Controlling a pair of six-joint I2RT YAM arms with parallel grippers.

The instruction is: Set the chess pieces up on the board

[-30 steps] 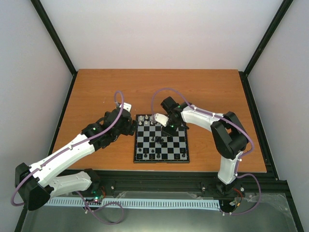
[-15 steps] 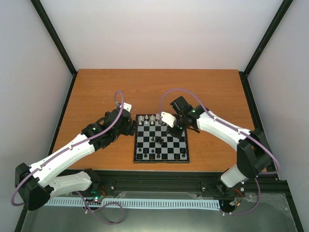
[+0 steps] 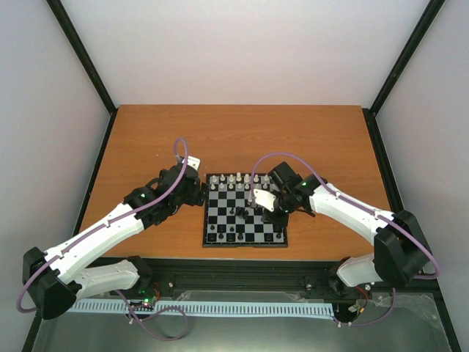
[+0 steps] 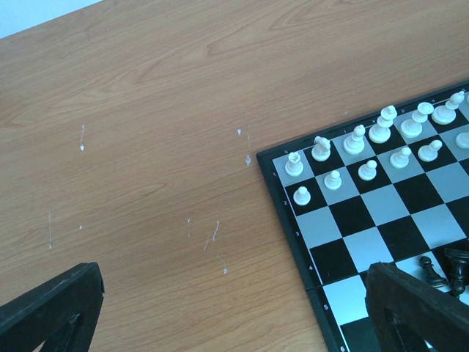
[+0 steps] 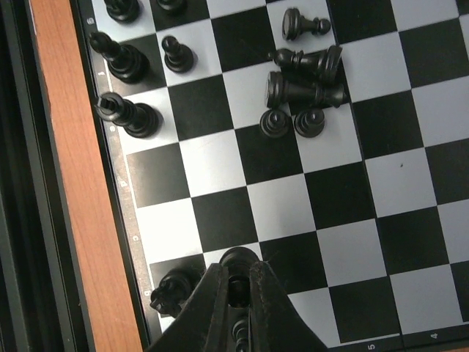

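Placement in hand: right claw [image 5: 236, 293] pinched a black piece [image 5: 238, 262] over the board's [image 5: 282, 209] near right; left claw [image 4: 234, 279] hung spread. Next called for an upright set-down.

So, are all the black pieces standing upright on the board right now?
No, in the right wrist view a few black pieces lie on their sides in a heap on the board.

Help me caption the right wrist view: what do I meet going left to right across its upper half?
Black rail → wooden table strip → board's rim → black pieces standing on the edge squares → cluster of black pieces, some toppled.
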